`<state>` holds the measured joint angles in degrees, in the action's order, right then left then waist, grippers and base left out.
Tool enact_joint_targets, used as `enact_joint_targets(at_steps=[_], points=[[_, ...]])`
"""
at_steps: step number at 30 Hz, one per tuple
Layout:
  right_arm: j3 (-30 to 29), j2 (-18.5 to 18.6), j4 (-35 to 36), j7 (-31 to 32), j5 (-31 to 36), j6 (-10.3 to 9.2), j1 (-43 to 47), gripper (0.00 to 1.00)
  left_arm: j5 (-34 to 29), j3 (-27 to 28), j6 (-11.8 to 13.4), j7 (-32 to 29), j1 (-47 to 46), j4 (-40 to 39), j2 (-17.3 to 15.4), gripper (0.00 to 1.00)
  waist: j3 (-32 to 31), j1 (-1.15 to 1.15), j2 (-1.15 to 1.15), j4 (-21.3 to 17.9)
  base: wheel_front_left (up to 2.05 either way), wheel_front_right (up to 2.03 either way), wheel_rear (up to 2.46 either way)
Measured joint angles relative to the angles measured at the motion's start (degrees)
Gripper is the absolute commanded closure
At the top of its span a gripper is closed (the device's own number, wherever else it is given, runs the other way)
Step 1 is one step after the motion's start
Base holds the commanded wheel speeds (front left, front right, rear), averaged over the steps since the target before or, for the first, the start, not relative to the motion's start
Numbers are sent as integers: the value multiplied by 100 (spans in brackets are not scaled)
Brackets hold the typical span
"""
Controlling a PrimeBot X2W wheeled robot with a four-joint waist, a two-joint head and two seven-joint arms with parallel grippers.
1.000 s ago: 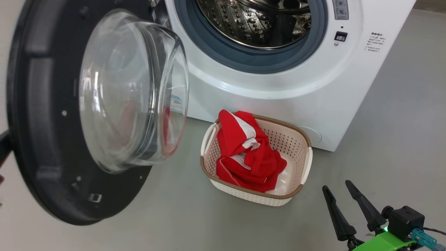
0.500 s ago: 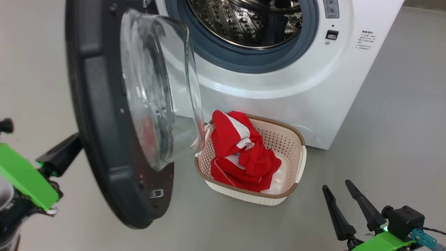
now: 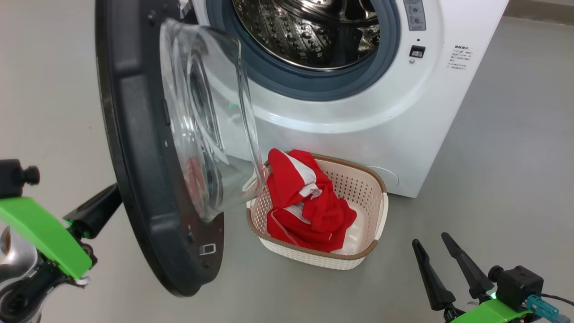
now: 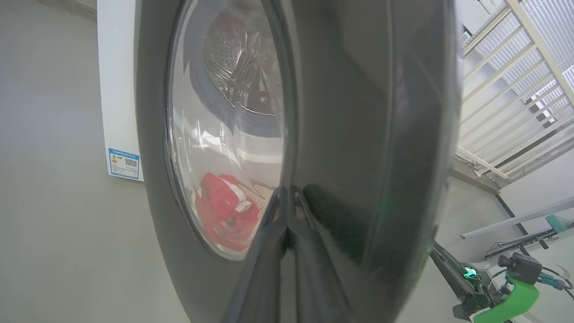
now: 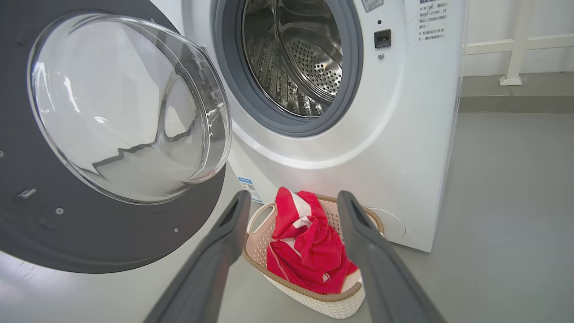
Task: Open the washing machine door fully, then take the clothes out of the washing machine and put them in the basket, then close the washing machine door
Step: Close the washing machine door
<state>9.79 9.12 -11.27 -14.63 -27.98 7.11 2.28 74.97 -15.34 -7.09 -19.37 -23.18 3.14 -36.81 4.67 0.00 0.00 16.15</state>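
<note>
Bright, even, soft light fills all views; the grey floor (image 3: 493,179) shows only faint, soft-edged shadows beneath the washing machine door (image 3: 134,148) and the basket (image 3: 363,188) beside it. The door's clear glass bowl carries white glare streaks and warped reflections, and behind the door the washing machine's (image 3: 358,125) steel drum glints with small highlights. In the left wrist view the door's black rim bulges with wide-angle distortion, a green glow tints it, and the left gripper's (image 4: 288,197) closed jaws before it are blurred. In the right wrist view the right gripper's (image 5: 293,197) spread jaws below the door look soft.
</note>
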Motion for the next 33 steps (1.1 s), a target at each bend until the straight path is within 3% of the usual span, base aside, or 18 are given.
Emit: enact_joint_targets(at_steps=[13, 16, 17, 26, 29, 30, 33], points=[[47, -35, -19, 0, 1, 0, 156, 0, 149, -104, -1, 881, 661, 653, -46, 100, -256, 0, 0, 13, 0, 0, 0], [57, -34, -20, 0, 1, 0, 175, 0, 209, -160, -1, 1136, 832, 812, 18, 88, -293, 0, 0, 37, 0, 0, 0], [60, -35, -20, 0, 1, 0, 195, 0, 209, -175, -1, 1243, 905, 877, 32, 88, -299, 0, 0, 46, 0, 0, 0], [74, -26, -33, 0, 1, 0, 220, 0, 35, -519, -3, 2165, 1328, 1428, 305, 50, -319, 0, 0, 136, 0, 0, 0], [69, -23, -35, 0, 1, 0, 220, 0, 8, -619, -4, 2468, 1428, 1577, 436, 11, -323, 0, 0, 177, 0, 0, 0], [68, -22, -36, 0, 1, 0, 220, 0, -36, -684, -4, 2547, 1468, 1641, 439, 3, -326, 0, 0, 189, 0, 0, 0], [69, -16, -47, 0, 1, 0, 220, 0, -32, -746, -5, 2785, 1558, 1822, 537, 0, -340, 0, 0, 217, 0, 0, 0]])
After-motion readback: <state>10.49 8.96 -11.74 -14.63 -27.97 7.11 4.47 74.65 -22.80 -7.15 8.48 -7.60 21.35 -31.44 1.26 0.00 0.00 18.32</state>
